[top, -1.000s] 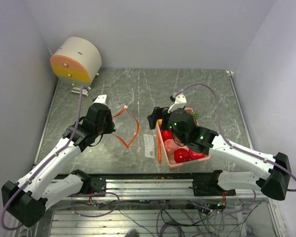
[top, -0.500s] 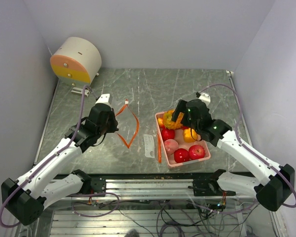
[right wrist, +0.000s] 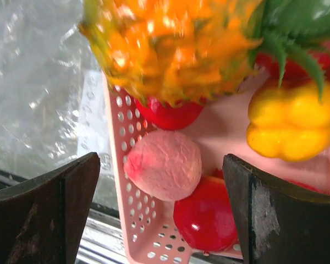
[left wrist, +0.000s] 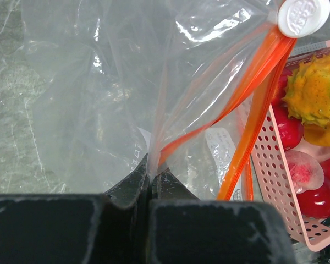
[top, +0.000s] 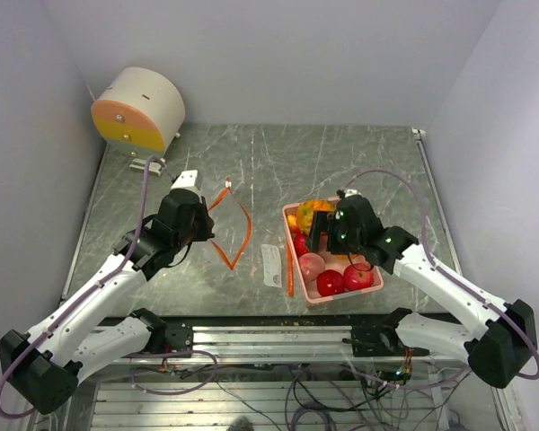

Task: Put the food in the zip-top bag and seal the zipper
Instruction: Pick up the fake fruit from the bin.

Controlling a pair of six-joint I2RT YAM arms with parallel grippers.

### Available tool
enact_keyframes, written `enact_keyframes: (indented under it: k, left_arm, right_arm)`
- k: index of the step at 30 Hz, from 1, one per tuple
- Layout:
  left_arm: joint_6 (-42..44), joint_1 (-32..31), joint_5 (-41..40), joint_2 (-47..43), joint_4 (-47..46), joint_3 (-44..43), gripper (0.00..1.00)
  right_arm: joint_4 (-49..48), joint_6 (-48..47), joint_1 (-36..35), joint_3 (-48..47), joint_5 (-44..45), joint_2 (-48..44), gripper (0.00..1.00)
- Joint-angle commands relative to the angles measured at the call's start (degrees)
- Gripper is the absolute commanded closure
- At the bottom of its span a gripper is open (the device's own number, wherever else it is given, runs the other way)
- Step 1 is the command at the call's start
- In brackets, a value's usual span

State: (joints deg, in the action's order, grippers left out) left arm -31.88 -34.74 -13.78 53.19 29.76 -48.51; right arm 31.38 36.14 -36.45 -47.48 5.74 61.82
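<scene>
over the pink basket (right wrist: 133,217) the right jaws gape empty; left jaws pinch the bag (left wrist: 99,82).

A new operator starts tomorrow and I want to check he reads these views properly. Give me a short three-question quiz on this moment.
1. True or false: the left gripper is shut on the zip-top bag.
2. Where is the food now? A in the bag, B in the pink basket, C in the right gripper.
3. Fill in: the right gripper's jaws stand ____.

Key: 1 true; 2 B; 3 open.
</scene>
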Motion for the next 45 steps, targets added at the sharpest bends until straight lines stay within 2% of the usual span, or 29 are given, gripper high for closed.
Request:
enact_keyframes:
  k: [1,12,18,20,21,26,28,34,37,40,45]
  left_arm:
    - [0.76,-0.41,-1.05,-0.89,-1.36,-0.13,0.93]
    - [0.50,-0.39,-2.03,-0.42,0.29,-1.31,0.93]
    - [0.24,-0.50,-2.03,-0.02,0.12,-1.31,0.93]
    - [0.16,-0.50,-2.04,-0.03,0.23,-1.21,0.93]
    - [0.15,-0.50,-2.06,-0.09,0.28,-1.12,0.93]
    - [-0.11,-0.50,-2.19,-0.41,0.32,-0.81,0.93]
    - [-0.20,-0.59,-2.30,-0.54,0.25,-0.67,0.93]
    - [-0.29,-0.59,-2.06,-0.67,-0.11,-0.17,0.93]
    - [-0.20,-0.59,-1.70,-0.47,-0.10,-0.14,0.93]
    - [-0.03,-0.67,-1.53,-0.54,0.19,-0.52,0.93]
    - [0.30,-0.68,-0.64,-0.17,1.02,-2.15,0.93]
  right_arm:
    - [-0.84,-2.30,0.19,4.26,-6.87,-0.68,0.06]
    - [-8.39,-3.70,0.23,9.23,-10.68,3.97,0.07]
    - [-8.80,-3.82,0.19,11.27,-11.19,3.05,0.18]
    - [-9.01,-3.75,0.19,11.80,-11.27,2.19,0.28]
    - [-8.96,-3.65,0.21,11.94,-11.20,1.84,0.37]
    - [-7.15,-3.90,0.23,10.33,-9.68,0.92,0.88]
    - [-6.15,-4.54,0.21,8.81,-9.33,0.33,0.98]
    - [-1.37,-7.83,0.18,1.45,-9.27,-3.61,1.00]
    - [-1.63,-9.93,0.19,-2.46,-12.91,-5.60,1.00]
    - [-7.37,-9.97,0.22,-3.76,-20.26,-7.01,1.00]
    - [-27.61,-3.79,-0.70,-1.08,-33.60,-3.88,1.00]
